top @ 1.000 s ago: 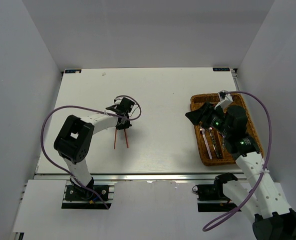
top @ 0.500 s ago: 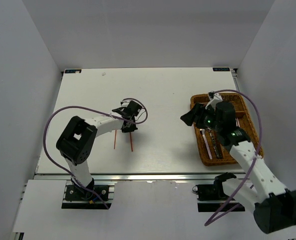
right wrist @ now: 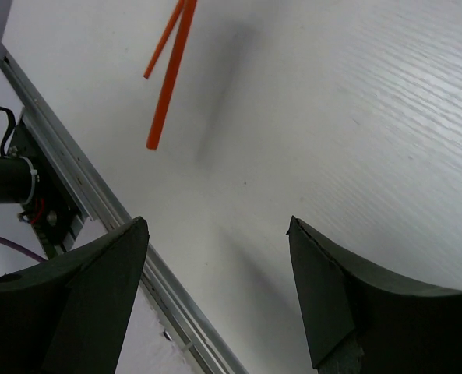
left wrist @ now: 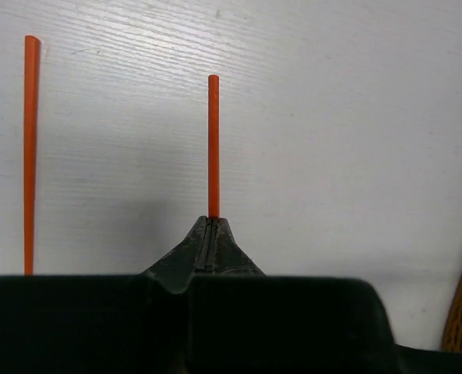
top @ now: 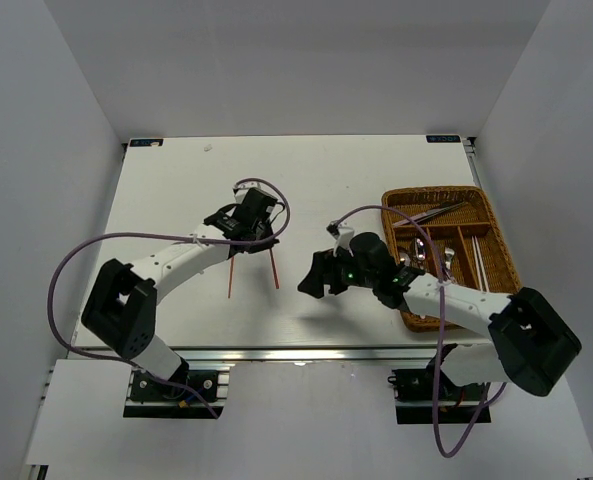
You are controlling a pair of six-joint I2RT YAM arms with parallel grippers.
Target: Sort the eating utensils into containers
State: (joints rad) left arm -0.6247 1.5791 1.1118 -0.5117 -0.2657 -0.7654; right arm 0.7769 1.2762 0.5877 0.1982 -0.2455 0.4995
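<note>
While left claw (left wrist: pixel 208 226) pinches orange chopstick (left wrist: pixel 213 144), second chopstick (left wrist: pixel 30 156) lies apart, leftward.

Counter (top: pixel 326 170), as I view it from above:
- Tray (top: pixel 436 191): at 3 o'clock, with utensils (top: pixel 431 213) in its compartments.
- Loose chopstick (top: pixel 231 276): 8 o'clock of centre, lying on the counter.
- Second chopstick (top: pixel 274 270): just at its 3 o'clock, middle in my left hand (left wrist: pixel 213 222).
- Right hand (top: pixel 311 284): 6 o'clock of centre, between chopsticks and tray.
</note>
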